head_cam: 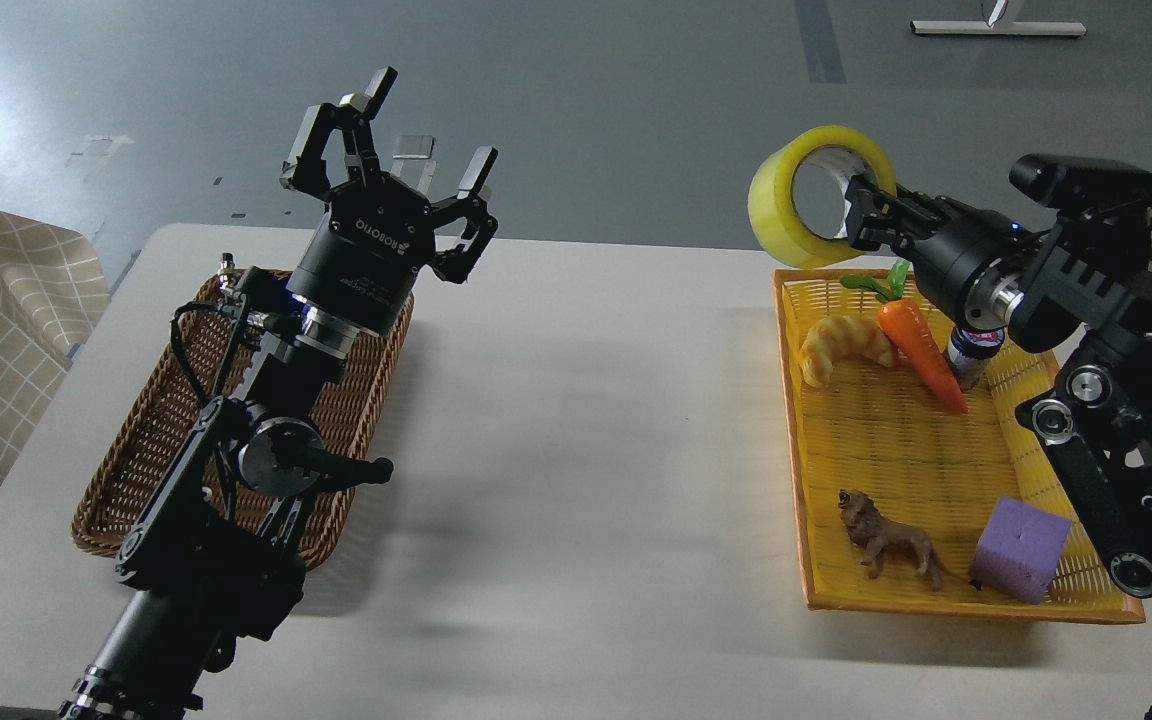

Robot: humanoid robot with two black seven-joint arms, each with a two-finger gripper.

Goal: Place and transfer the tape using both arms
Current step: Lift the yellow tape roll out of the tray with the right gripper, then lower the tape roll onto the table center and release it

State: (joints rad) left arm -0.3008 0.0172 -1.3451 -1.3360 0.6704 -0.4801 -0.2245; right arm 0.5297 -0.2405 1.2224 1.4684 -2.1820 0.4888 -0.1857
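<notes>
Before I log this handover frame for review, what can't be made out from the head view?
- Brown wicker basket: its inside is mostly hidden by the left arm.
- Small bottle in the yellow tray: its top is covered by the right gripper's wrist, label too small.
- Tape: the grip point on its right rim is hidden by the jaws.
- Right arm: cut off by the frame's right edge.

Yellow tape roll (798, 205), upright, raised above tray
</notes>
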